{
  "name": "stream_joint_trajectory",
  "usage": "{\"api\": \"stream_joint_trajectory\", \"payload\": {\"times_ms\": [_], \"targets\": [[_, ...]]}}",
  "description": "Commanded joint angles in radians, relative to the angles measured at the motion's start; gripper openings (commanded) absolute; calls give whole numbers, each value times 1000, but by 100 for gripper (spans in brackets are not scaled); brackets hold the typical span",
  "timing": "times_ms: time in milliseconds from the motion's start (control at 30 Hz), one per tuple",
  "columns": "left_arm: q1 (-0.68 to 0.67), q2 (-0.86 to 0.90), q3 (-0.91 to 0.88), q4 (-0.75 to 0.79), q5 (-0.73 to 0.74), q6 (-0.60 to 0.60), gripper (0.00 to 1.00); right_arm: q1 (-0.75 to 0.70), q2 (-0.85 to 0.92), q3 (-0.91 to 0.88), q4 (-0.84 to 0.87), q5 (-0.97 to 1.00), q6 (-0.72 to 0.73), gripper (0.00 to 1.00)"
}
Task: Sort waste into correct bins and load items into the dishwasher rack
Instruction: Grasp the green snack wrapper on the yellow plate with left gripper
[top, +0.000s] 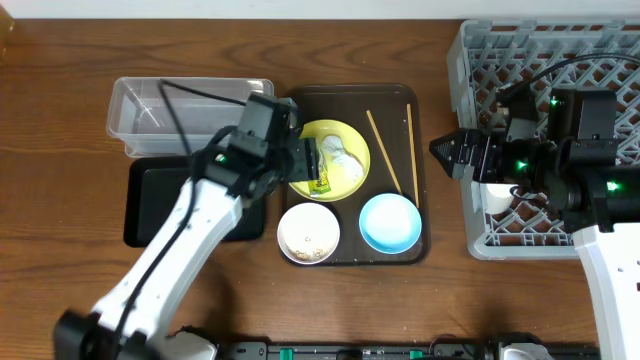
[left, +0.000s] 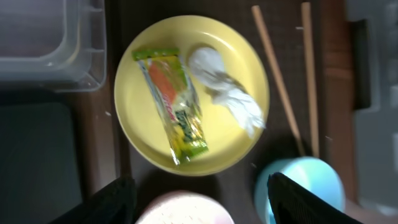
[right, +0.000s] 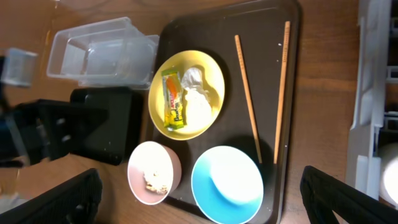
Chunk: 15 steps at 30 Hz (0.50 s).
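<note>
A brown wooden table (top: 60, 80) fills my overhead view. At its middle lies a dark brown serving tray (top: 345, 98). On it sit a yellow-green plate (top: 352, 135), a white bowl (top: 308, 233), a light blue bowl (top: 389, 222) and two wooden chopsticks (top: 384, 152) lying loose along the tray's right side, apart from each other.

The green-and-orange snack wrapper (left: 172, 106) lies flat on the plate, and the crumpled white scrap (left: 227, 93) lies just beside it on the same plate. A small heap of rice grains (right: 155, 180) rests in the white bowl.

Left of the serving tray stand the clear plastic tub (top: 190, 105) and, nearer me, the shallow black tray (top: 160, 205). The grey dishwasher rack (top: 560, 45) is at the far right, with a small white cup (top: 495, 198) partly showing inside it under the right arm.

My left gripper (top: 310, 162) hovers over the plate's left edge. Its fingers (left: 112, 202) are spread wide and grip nothing. My right gripper (top: 440, 152) hangs between the serving tray and the rack, its fingers (right: 59, 199) also wide apart and empty.
</note>
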Motion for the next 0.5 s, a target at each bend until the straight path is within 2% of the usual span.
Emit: {"api": "stream_joint_trajectory", "payload": {"times_ms": [0,200,467], "targets": [[-2,109,15,39,-60,3,70,11,0,3,-2,14,23,99],[-5,294,15,144,-60,7,69,11,0,3,-5,14,23,99],[-28,427,15,217,-45,7,53,11,0,-2,-5,14,23,99]]}}
